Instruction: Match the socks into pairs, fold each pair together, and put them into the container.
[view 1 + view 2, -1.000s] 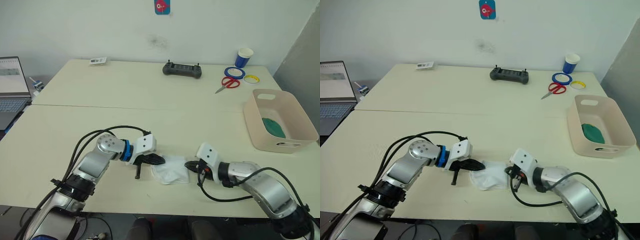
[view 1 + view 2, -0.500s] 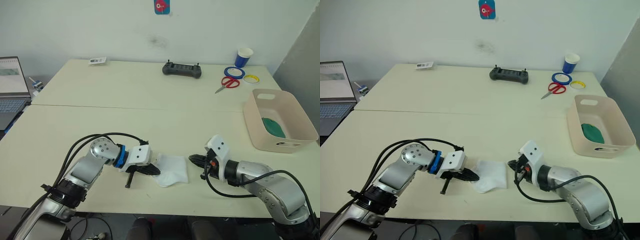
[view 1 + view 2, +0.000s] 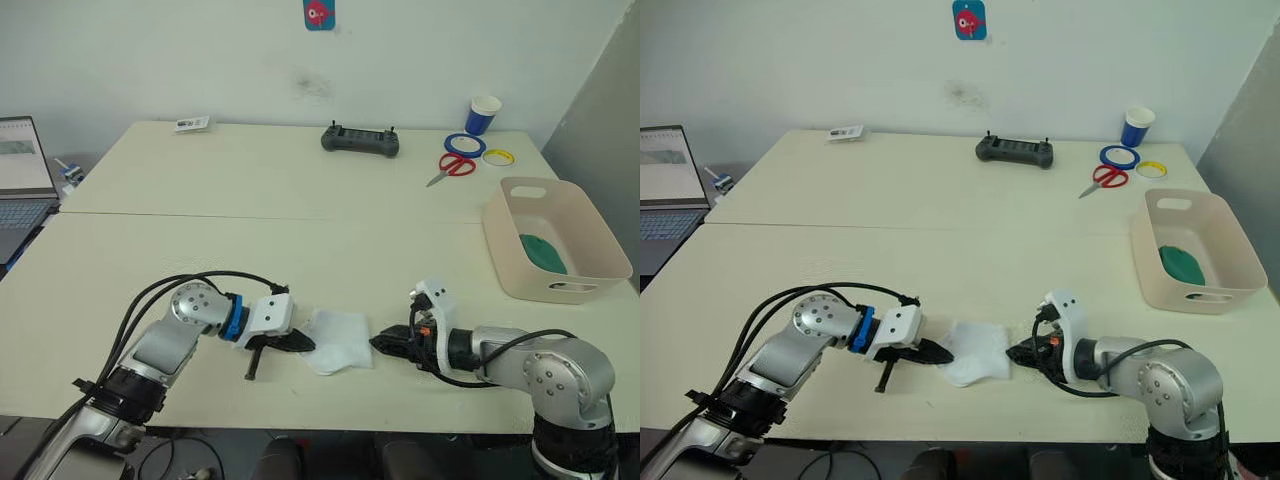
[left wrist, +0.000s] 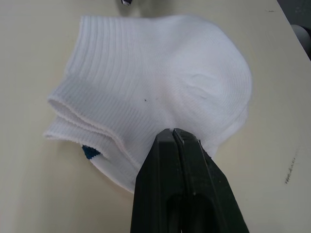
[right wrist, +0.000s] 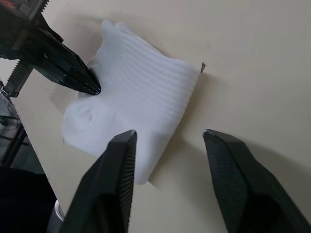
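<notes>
White socks [image 3: 338, 339], folded into one bundle, lie flat near the front edge of your bench [image 3: 300, 230], between the two arms. Your left end effector [image 4: 173, 138] has its fingers pressed together, pinching the bundle's edge. Your right end effector [image 5: 167, 145] is spread wide, one finger over the opposite end of the bundle, gripping nothing. The beige tub [image 3: 592, 255] sits well apart to the right, with a green sock [image 3: 546, 253] inside.
</notes>
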### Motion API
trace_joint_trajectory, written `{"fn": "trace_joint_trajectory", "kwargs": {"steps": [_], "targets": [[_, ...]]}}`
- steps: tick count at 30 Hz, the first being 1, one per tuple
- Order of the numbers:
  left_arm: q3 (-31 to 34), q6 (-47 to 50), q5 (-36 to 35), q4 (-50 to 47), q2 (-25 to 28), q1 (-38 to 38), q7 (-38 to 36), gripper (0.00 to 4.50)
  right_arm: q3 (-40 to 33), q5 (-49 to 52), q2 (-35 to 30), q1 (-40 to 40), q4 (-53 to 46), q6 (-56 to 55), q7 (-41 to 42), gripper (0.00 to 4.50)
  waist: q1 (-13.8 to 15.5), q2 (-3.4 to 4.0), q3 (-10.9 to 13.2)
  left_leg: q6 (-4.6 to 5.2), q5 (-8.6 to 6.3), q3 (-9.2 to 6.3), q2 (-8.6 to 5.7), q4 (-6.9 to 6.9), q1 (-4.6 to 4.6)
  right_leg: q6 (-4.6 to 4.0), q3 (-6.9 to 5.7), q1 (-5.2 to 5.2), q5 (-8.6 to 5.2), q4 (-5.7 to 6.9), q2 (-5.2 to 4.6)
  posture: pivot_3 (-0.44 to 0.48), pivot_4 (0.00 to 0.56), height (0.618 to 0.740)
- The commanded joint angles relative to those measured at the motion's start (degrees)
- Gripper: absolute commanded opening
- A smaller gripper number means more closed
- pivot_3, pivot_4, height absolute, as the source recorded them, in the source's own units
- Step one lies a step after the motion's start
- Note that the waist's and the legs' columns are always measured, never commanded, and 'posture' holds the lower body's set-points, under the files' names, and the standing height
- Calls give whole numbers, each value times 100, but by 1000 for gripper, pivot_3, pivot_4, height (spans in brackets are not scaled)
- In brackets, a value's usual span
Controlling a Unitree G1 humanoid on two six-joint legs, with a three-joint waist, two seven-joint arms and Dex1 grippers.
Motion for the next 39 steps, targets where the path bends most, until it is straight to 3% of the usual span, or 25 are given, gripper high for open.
{"fn": "trace_joint_trajectory", "kwargs": {"steps": [1, 3, 13, 25, 29, 39], "targets": [[-115, 67, 209, 75, 140, 189, -21, 0, 91, 91, 205, -129, 163, 49, -143, 3738, -11, 2, -2, 0, 0, 0, 0, 0, 1, 0, 1, 0, 0, 0, 0, 0, 150, 740], [-112, 70, 213, 54, 129, 199, -2, 0, 164, 140, 307, -173, 297, 49, -189, 4480, -15, 2, -5, 0, 0, 1, 1, 0, 3, 0, 1, 1, 0, 1, 1, 0, 150, 740], [-42, 83, 186, -36, 209, 272, -1, 0, 129, 573, 1089, -539, 1022, 49, -228, 4480, -80, 7, -12, 0, 0, 3, 4, -5, 6, -1, 3, 1, 0, 1, 3, 0, 150, 740], [100, 98, 144, -77, 392, 324, -15, 0, 235, 548, 1276, -787, 1662, -493, 136, 4480, -152, 9, -10, 0, 0, 3, 4, -10, 3, -1, 3, -3, 0, -1, 3, 0, 150, 740], [93, 136, 117, -102, 394, 285, -18, 0, 420, 493, 1257, -760, 1745, -801, 180, 3624, -153, 9, -10, 0, 0, 2, 4, -10, 3, -2, 2, -4, 0, -1, 3, 0, 150, 740], [164, 303, 34, -9, 337, 155, 34, 0, 407, 566, 1246, -699, 1635, -1068, 101, 102, -152, 9, -9, 0, 0, 2, 3, -10, 2, -1, 3, -4, 0, -1, 3, 0, 150, 740]]}}
